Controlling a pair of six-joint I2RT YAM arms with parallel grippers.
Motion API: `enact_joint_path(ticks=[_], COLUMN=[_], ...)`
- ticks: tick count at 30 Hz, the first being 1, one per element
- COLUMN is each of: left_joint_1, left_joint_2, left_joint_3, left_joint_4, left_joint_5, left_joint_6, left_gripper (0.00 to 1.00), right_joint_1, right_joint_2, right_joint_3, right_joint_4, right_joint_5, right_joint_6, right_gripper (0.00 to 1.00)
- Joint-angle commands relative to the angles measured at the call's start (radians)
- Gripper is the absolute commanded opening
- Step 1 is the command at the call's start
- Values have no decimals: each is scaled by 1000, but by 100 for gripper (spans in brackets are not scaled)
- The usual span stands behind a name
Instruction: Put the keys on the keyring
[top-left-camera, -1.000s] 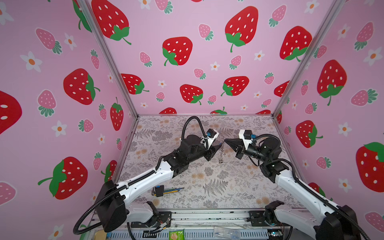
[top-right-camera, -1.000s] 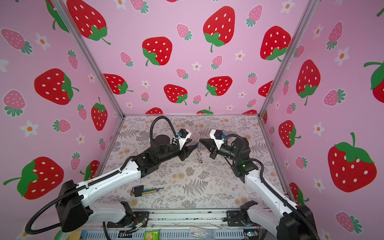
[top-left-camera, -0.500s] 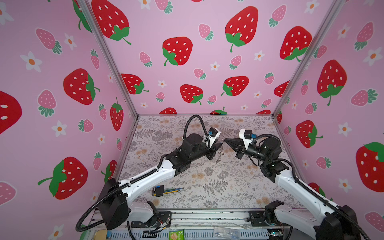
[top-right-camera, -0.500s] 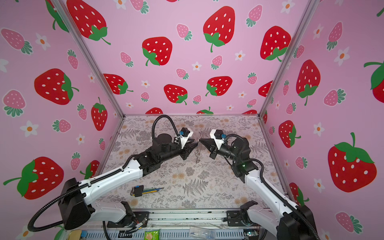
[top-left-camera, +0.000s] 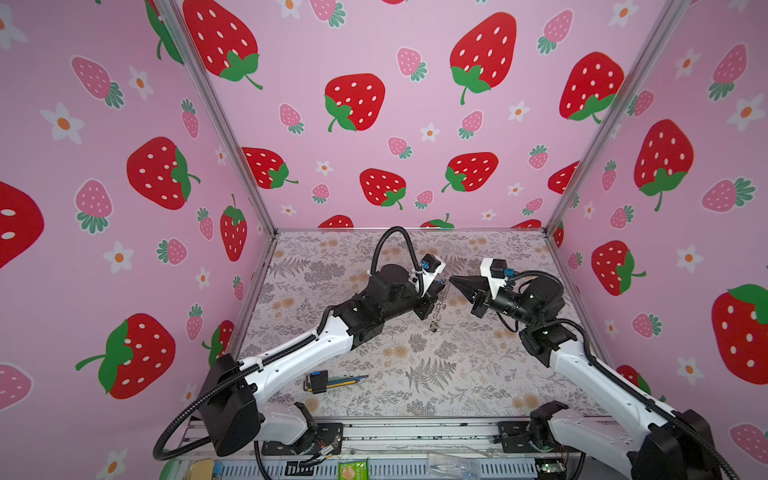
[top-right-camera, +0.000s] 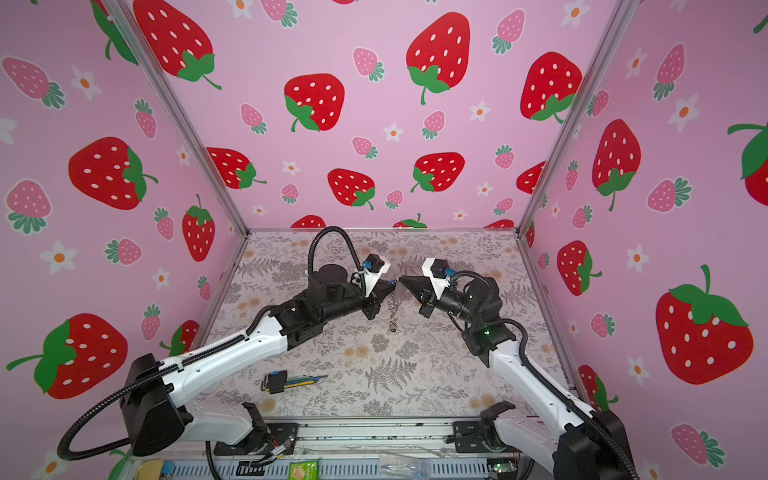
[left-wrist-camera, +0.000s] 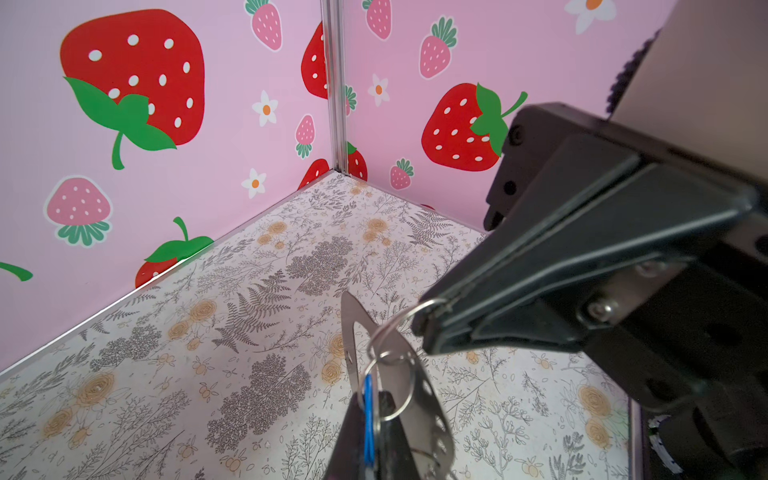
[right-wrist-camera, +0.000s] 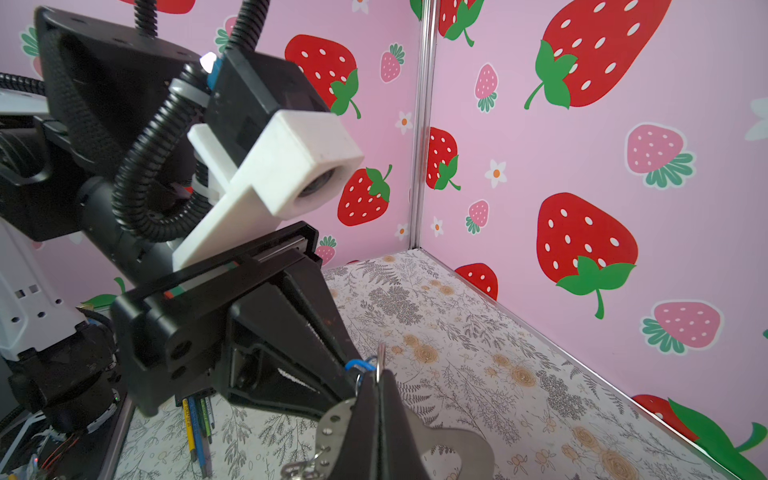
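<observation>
Smooth keyring (left-wrist-camera: 434, 401) with dull metallic sheen, bright polished wire rings (left-wrist-camera: 397, 321), glossy blue plastic tag (left-wrist-camera: 367, 419), matt black plastic right gripper (left-wrist-camera: 422, 328), matt floral-print worktop (left-wrist-camera: 249, 332)

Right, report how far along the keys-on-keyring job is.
Done: the keyring is up off the table, the right claw shut on one of its metal rings. In hand: the left claw is shut on the blue tag, close against the keyring. Left: I cannot tell whether either key is threaded yet, and the black-rimmed tag is not clearly visible; treat both keys as pending.
</observation>
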Motion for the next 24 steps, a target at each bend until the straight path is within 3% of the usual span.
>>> enact_joint_path(ticks=[1, 24], left_joint_1=[-3, -7], left_joint_2=[14, 86], left_joint_3=[57, 151], left_joint_4=[-35, -157], left_joint_5=[47, 146], left_joint_6=[12, 26], left_gripper=[1, 0], right_joint_1=[-6, -11], right_joint_2=[-19, -32], right_joint_3=[-12, -34], right_joint_4=[65, 75], right_joint_5=[19, 130], right_joint_6=[28, 47], right_gripper=[0, 0])
